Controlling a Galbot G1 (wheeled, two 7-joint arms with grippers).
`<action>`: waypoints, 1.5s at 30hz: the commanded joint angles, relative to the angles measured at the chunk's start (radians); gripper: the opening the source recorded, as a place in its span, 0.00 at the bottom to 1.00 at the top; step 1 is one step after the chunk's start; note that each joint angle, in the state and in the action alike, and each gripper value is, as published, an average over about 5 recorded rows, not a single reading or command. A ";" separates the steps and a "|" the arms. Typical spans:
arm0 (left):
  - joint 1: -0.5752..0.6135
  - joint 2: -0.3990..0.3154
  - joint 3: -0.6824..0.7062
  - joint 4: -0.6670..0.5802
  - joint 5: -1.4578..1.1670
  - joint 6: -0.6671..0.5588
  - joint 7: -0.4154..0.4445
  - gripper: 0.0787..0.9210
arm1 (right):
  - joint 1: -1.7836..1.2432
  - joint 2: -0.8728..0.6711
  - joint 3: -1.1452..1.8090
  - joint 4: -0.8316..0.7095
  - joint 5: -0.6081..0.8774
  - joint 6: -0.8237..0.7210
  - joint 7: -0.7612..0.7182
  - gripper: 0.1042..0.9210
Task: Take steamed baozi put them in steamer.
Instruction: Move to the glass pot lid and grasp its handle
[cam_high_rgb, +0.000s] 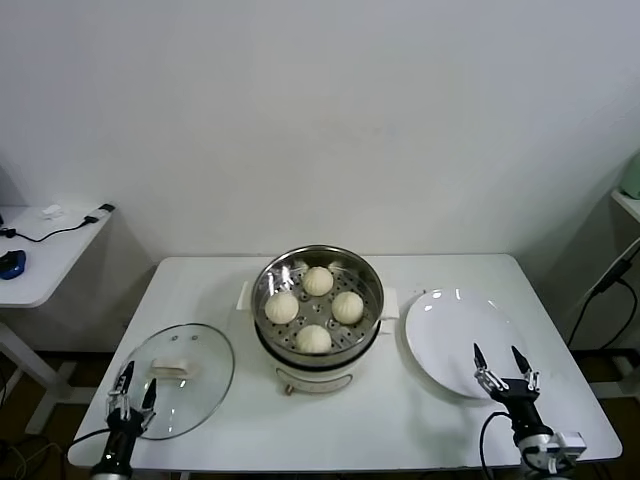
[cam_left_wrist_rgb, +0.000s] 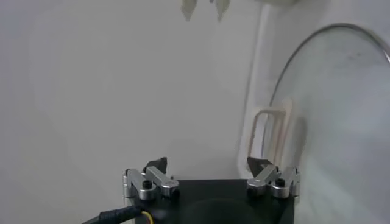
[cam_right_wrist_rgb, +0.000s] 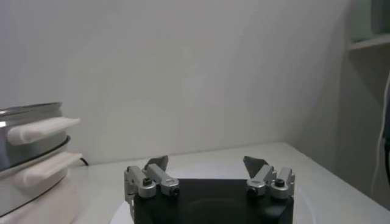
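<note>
All four steamed baozi (cam_high_rgb: 315, 309) sit on the perforated tray inside the steamer (cam_high_rgb: 318, 365), mid-table (cam_high_rgb: 380, 420); the plate (cam_high_rgb: 452, 340) lies bare. Little risk remains: a stray sweep could knock the glass lid (cam_high_rgb: 190, 365). The left end effector (cam_high_rgb: 133, 392) and right end effector (cam_high_rgb: 499, 362) hang spread apart, holding nothing.

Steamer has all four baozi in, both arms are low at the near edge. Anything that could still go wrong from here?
1. The left tool, open, sits over the near rim of the glass lid; a careless move could nudge the lid off the table.
2. The right tool, open, hangs over the empty white plate; dropping or swinging could strike it.
3. The steamer is uncovered, its four baozi exposed.
</note>
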 joint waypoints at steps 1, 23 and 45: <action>-0.081 -0.001 0.012 0.090 0.117 0.034 0.012 0.88 | -0.024 0.025 0.004 0.005 -0.014 -0.001 0.004 0.88; -0.158 -0.030 0.045 0.085 0.116 0.119 0.067 0.88 | -0.023 0.046 -0.003 -0.014 -0.033 0.005 0.002 0.88; -0.174 -0.082 0.050 0.145 0.176 0.186 0.035 0.31 | -0.020 0.068 -0.017 -0.025 -0.048 0.013 0.002 0.88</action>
